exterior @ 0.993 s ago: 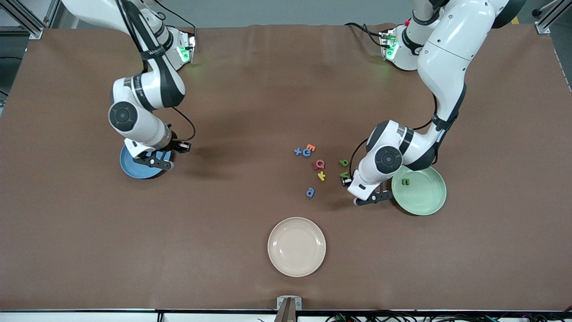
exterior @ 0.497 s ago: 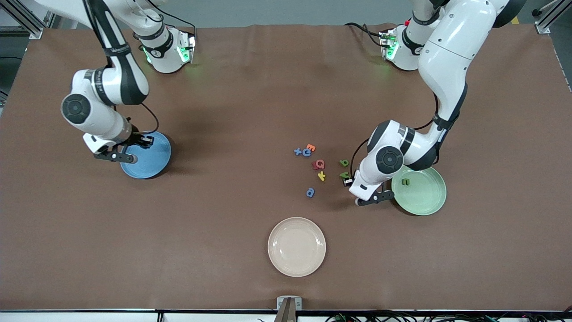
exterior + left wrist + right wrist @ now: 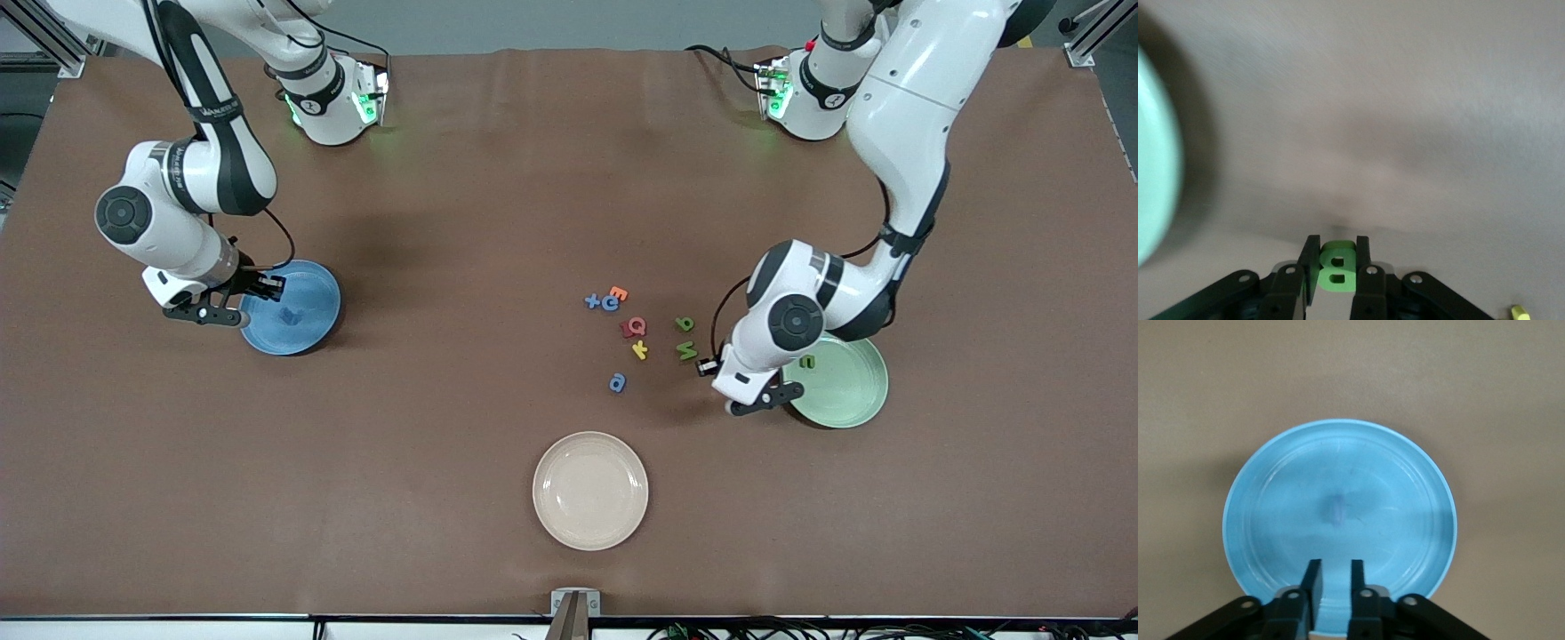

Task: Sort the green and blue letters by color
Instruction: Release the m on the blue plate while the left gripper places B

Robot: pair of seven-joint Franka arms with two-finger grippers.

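My left gripper (image 3: 709, 365) is shut on a green letter B (image 3: 1337, 267), just over the table beside the pale green plate (image 3: 876, 391); that plate's rim (image 3: 1151, 193) shows in the left wrist view. One green letter (image 3: 807, 361) lies in that plate. Two more green letters (image 3: 684, 324) (image 3: 686, 350) lie on the table beside the left gripper. Three blue letters (image 3: 594, 302) (image 3: 610, 303) (image 3: 617, 382) lie mid-table. My right gripper (image 3: 271, 284) (image 3: 1331, 563) hangs open and empty over the blue plate's (image 3: 324, 293) edge. A blue letter (image 3: 286, 315) (image 3: 1337, 509) lies in that plate.
An orange letter (image 3: 619, 292), two red ones (image 3: 633, 327) and a yellow one (image 3: 639, 350) lie among the blue and green letters. A beige plate (image 3: 590, 490) stands nearer the front camera, mid-table.
The left gripper closed on the green B and carried it a little toward the green plate. The right arm swung back across the blue plate; its jaws parted, leaving a blue letter in the plate.
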